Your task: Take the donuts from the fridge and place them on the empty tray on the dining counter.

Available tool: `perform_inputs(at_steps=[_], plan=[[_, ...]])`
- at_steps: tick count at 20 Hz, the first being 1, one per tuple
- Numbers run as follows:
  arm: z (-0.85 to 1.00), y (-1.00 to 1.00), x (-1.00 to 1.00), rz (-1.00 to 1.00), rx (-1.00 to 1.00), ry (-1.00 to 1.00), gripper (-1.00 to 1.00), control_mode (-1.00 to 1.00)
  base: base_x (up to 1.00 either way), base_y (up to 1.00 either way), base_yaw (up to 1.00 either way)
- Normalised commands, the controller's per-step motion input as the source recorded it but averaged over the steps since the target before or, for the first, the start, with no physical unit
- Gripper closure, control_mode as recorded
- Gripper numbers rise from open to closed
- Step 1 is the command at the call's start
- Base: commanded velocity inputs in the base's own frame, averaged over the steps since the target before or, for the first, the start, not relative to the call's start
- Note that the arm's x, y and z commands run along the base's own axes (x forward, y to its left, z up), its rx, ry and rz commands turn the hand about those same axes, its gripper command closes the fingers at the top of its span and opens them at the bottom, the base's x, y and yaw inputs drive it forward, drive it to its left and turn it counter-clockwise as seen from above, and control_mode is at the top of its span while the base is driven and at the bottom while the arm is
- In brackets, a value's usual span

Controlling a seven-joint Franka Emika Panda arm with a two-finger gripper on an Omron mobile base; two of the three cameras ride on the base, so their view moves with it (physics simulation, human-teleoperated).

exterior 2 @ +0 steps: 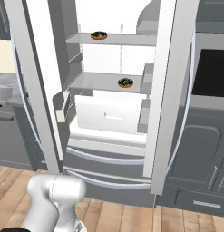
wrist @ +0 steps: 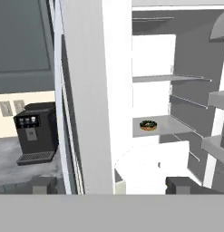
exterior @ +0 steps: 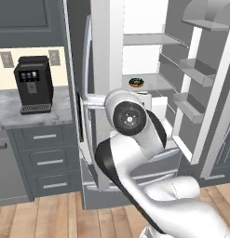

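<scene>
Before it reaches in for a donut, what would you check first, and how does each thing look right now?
1. Fridge doors open: ok; both doors stand wide and the white interior shows.
2. Donuts located: ok; the upper donut sits on the top shelf, the lower donut on the shelf below.
3. Gripper open and empty: ok; its finger tips stand far apart with nothing between them.
4. Clear path to the lower donut: not ok; in the hand view the left door's edge stands right in front of the gripper.
5. Tray ready on the dining counter: cannot tell.
</scene>
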Motion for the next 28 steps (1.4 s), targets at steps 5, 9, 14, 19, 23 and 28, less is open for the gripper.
perform_inputs(at_steps=[5,9,14,19,23,28], plan=[[-0.31,-0.87,0.00,0.02,-0.05,0.01,-1.00,-1.00,0.00,0.00,0.00],[-0.10,-0.97,0.03,0.25,-0.16,-0.07,-1.00,-1.00,0.00,0.00,0.00],[0.00,-0.52,0.07,0.45,-0.50,-0.22,-1.00,-1.00,0.00,0.00,0.00],[0.04,-0.40,0.01,0.50,-0.61,-0.25,-1.00,-1.00,0.00,0.00,0.00],[0.00,-0.06,0.00,0.43,-0.74,-0.17,-1.00,-1.00,0.00,0.00,0.00],[-0.10,0.05,0.24,0.15,-0.64,-0.36,-1.00,-1.00,0.00,0.00,0.00]])
